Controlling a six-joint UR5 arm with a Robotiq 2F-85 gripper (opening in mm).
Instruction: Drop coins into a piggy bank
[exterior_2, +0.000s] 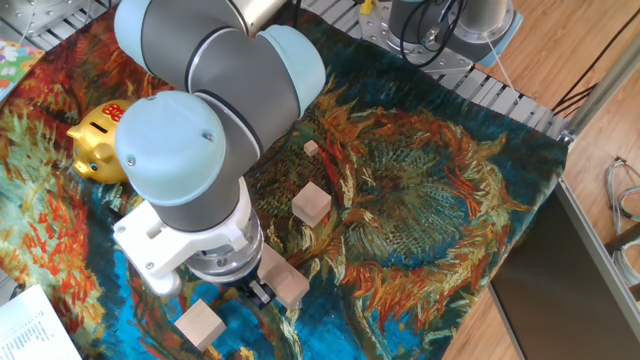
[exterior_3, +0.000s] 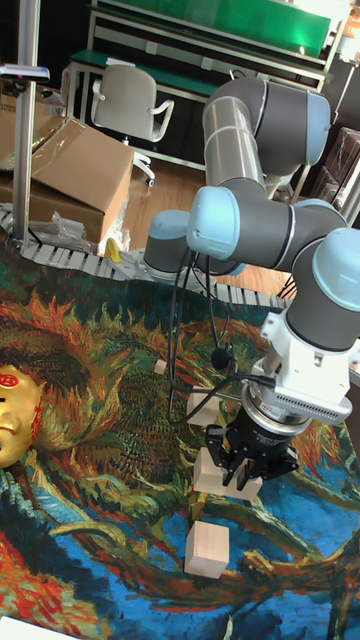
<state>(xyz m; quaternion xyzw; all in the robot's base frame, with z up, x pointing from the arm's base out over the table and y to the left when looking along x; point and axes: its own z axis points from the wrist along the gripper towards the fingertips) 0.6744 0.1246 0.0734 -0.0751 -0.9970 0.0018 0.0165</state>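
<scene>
- Well, we see the piggy bank (exterior_2: 97, 145) by the cloth's (exterior_2: 430, 190) far-left edge; its contents are hidden.
- Our gripper (exterior_3: 246, 466) hovers above a wooden block (exterior_3: 223, 473); its grip we cannot tell.

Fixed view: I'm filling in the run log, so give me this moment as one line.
gripper: low over wooden blocks, state unclear | piggy bank: on cloth, apart from gripper | coins: none visible

The gripper (exterior_3: 247, 470) hangs low over the cloth (exterior_2: 420, 190), a wooden block (exterior_3: 227, 478) directly beneath it. A second block (exterior_3: 208, 549) lies just in front; the piggy bank (exterior_2: 98, 141) sits well apart behind.
</scene>
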